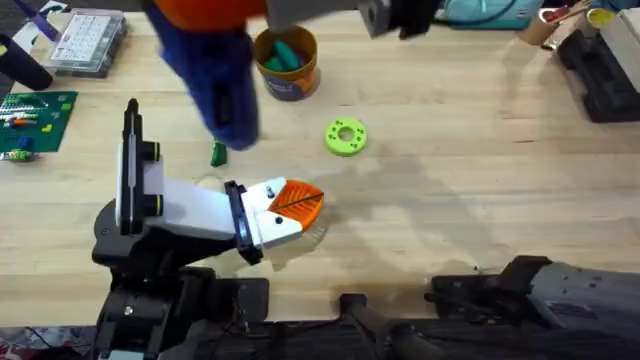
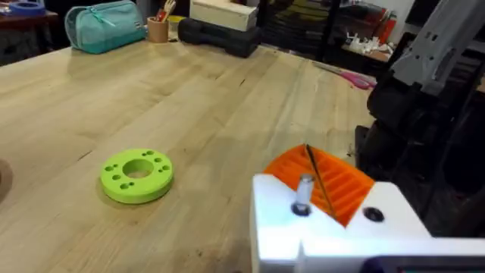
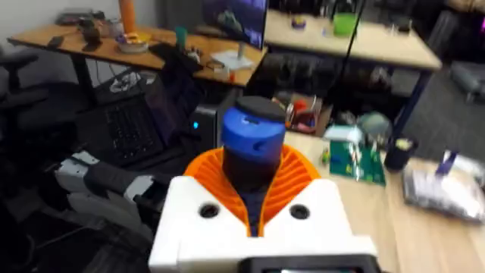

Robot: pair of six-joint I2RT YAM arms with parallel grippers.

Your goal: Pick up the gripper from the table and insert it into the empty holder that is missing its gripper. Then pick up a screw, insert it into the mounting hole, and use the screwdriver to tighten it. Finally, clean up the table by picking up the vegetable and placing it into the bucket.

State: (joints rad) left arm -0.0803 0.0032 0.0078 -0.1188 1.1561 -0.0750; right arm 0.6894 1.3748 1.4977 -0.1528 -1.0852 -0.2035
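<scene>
- Nearest the overhead camera, the screwdriver (image 1: 215, 85) hung large and blurred over the upper left of the table (image 1: 480, 190). The right gripper (image 3: 254, 208) was clamped round its blue barrel, orange pads on either side in the right wrist view.
- Screwdriver's long axis appeared to run roughly down toward the table, slightly tilted; tip not resolved, so exact heading uncertain.
- Vegetable (image 1: 219, 153) lay on the table just below the screwdriver, not yet in the bucket (image 1: 287, 63). Bucket stood upright, well apart from it, with a teal-green piece (image 1: 283, 55) inside.
- Left gripper (image 1: 290, 207) hovered low at centre-left; nothing visible between its fingers, whether open or closed I could not tell.
- Lime-green disc (image 1: 346, 136) lay flat to the right of the left gripper.
- Judgement: tightening stage at hand or finishing; cleanup outstanding. Holder and screw not made out.
</scene>
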